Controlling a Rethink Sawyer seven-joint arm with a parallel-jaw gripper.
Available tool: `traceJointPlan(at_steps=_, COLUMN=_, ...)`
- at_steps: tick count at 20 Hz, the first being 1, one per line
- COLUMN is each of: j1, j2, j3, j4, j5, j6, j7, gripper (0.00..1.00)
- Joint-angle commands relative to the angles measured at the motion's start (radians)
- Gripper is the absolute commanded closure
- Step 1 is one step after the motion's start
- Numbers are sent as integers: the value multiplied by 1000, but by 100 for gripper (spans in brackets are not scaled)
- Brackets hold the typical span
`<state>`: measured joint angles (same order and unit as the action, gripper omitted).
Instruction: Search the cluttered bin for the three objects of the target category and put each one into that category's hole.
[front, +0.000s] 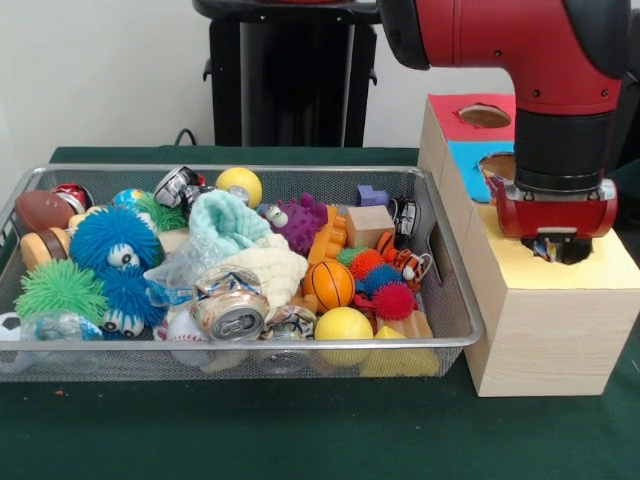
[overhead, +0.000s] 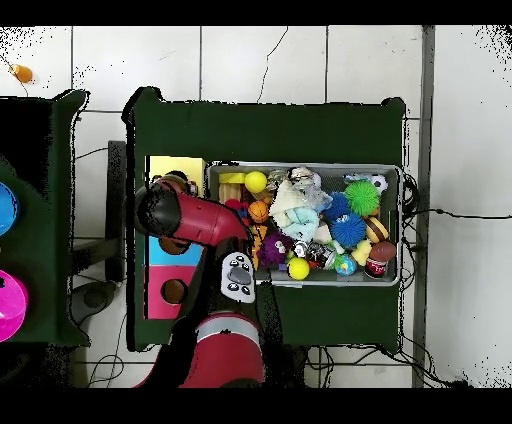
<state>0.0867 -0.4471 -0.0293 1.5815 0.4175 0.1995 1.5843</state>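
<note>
The wire mesh bin (front: 452, 300) sits on the green table, full of toys; it also shows in the overhead view (overhead: 401, 225). My gripper (front: 556, 243) reaches down into the dark hole (front: 578, 252) in the yellow surround (front: 605, 268) on the wooden box. A small patterned, multicoloured scrap (front: 546, 247) shows under the gripper at the hole's mouth; I cannot tell if it is a spotted cloth. No other white spotted cloth shows clearly in the bin. In the overhead view the red arm (overhead: 190, 215) covers the gripper and the hole; only the yellow surround (overhead: 176, 168) shows.
The blue surround (front: 468, 160) and red surround (front: 455, 108) lie farther along the box. In the bin are a mint cloth (front: 225, 225), a cream cloth (front: 268, 268), blue furry toys (front: 115, 240), a crushed can (front: 230, 312), a yellow ball (front: 343, 325) and an orange ball (front: 329, 284).
</note>
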Motion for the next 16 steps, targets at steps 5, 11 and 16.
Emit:
traceJointPlan(at_steps=5, j1=20, j2=-128, j3=-106, j4=-11, j5=-3, j6=314, j7=236, gripper=0)
traceJointPlan(at_steps=11, j1=44, j2=-183, j3=-155, j4=-56, j5=-22, j6=473, j7=261, gripper=0)
traceJointPlan(at_steps=16, j1=55, j2=-196, j3=-176, j4=-77, j5=-27, j6=525, j7=264, gripper=0)
